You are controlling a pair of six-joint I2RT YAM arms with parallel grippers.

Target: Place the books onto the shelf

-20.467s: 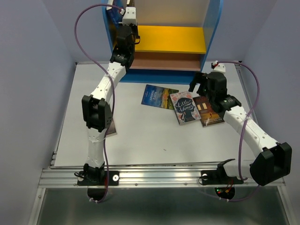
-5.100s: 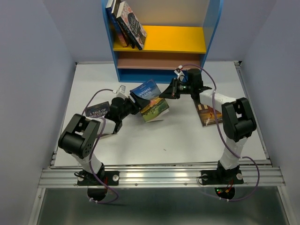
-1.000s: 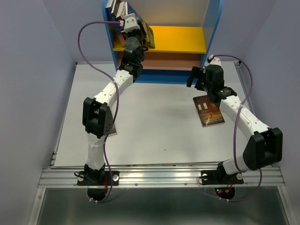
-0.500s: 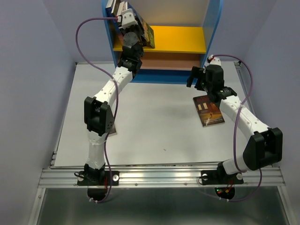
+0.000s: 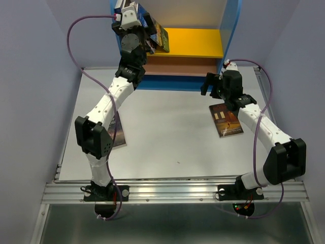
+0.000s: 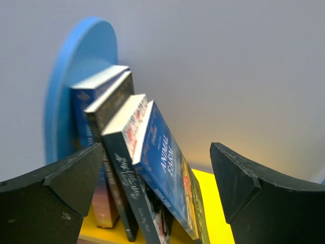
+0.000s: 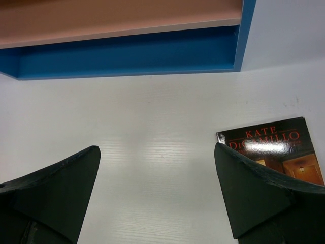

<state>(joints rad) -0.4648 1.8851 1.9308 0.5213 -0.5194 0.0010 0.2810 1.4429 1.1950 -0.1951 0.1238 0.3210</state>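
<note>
Several books [image 5: 161, 38] lean to the left on the yellow upper board of the shelf [image 5: 231, 30]. In the left wrist view a blue "Animal Farm" book [image 6: 165, 168] rests against a dark book [image 6: 119, 173] and others beside the blue side wall. My left gripper [image 5: 146, 30] [image 6: 157, 203] is open, with a finger on either side of those books and apart from them. An orange-brown book [image 5: 226, 119] [image 7: 271, 152] lies flat on the table at the right. My right gripper [image 5: 212, 86] [image 7: 157, 193] hovers open over bare table just left of it. Another book [image 5: 118, 134] lies on the table at the left, partly under the left arm.
The shelf's blue base [image 7: 127, 56] and brown lower board [image 7: 117, 20] stand right ahead of the right gripper. The white table [image 5: 167, 132] ends in a metal rail at the near edge. Purple-grey walls close in on both sides.
My left gripper has opened and let go of the "Animal Farm" book, which now leans on the others. The left arm's elbow has swung left. The right arm has moved only slightly.
</note>
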